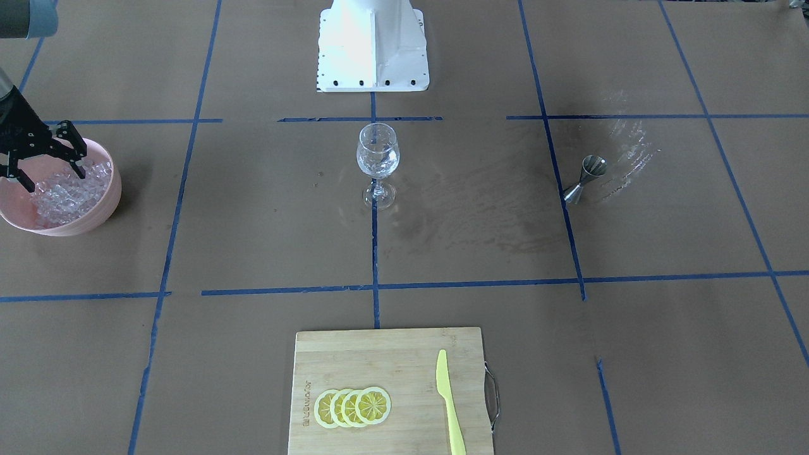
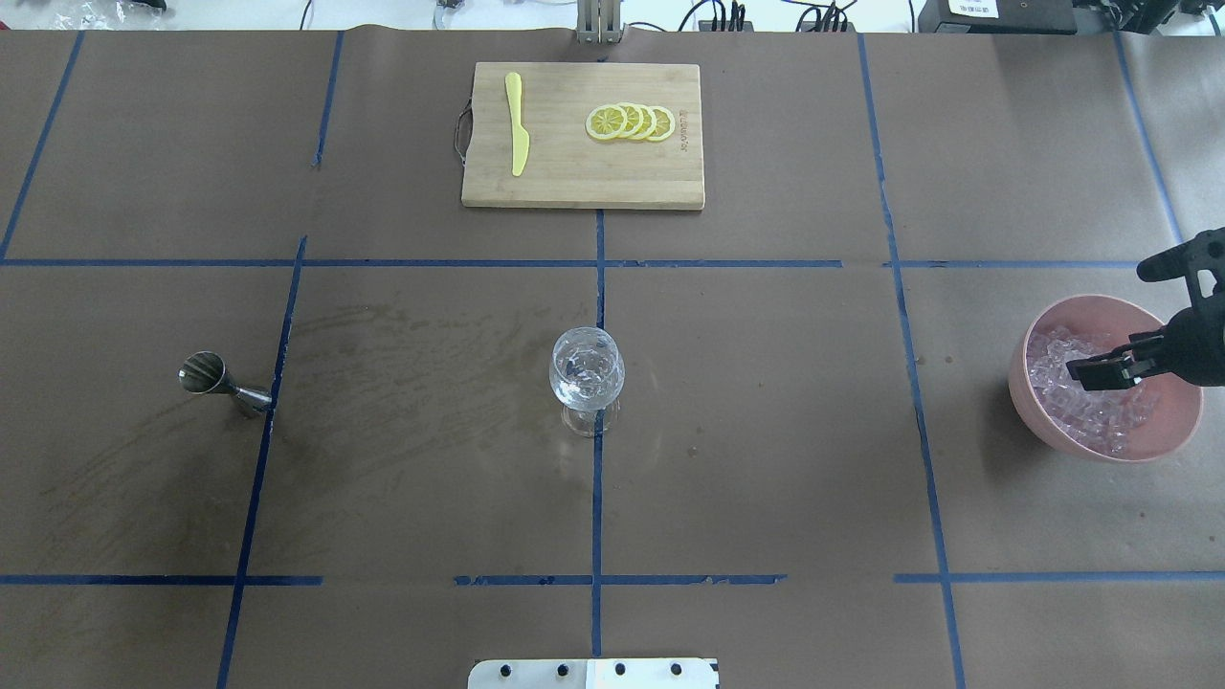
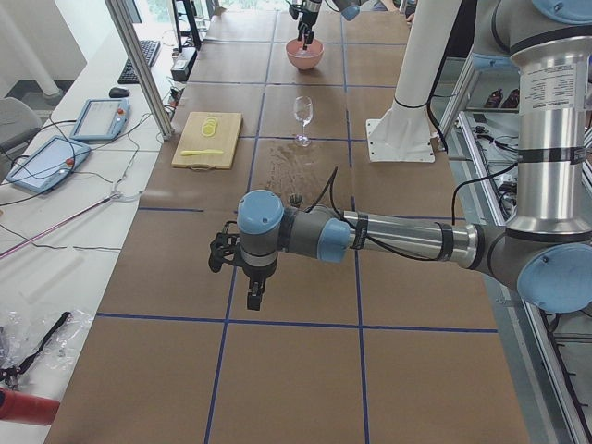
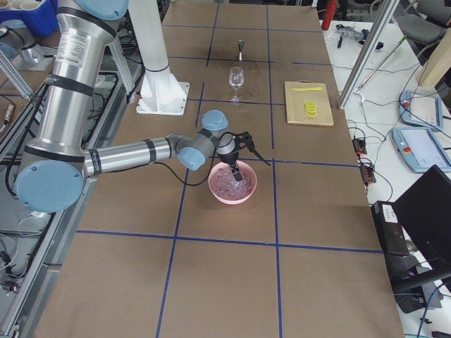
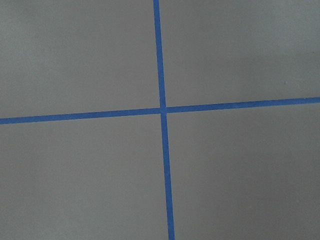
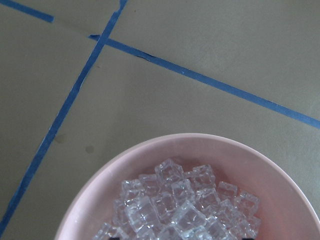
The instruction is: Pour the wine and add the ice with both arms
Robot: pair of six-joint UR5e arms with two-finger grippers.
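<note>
A pink bowl [image 1: 106,203] holds the ice [image 1: 60,196], a heap of small clear cubes, at the table's end on my right. My right gripper [image 1: 54,178] is open, with its fingertips still above the cubes in the bowl; it also shows in the overhead view [image 2: 1101,369]. The right wrist view shows the ice [image 6: 175,207] close below. The wine glass [image 1: 378,157] stands upright at the table's middle. My left gripper [image 3: 252,298] shows only in the exterior left view, low over bare table far from the glass; I cannot tell whether it is open or shut.
A steel jigger [image 1: 585,179] stands upright on my left of the glass. A wooden cutting board [image 1: 354,354] at the far edge carries lemon slices [image 1: 352,407] and a yellow knife [image 1: 449,401]. The white pedestal [image 1: 373,47] stands behind the glass.
</note>
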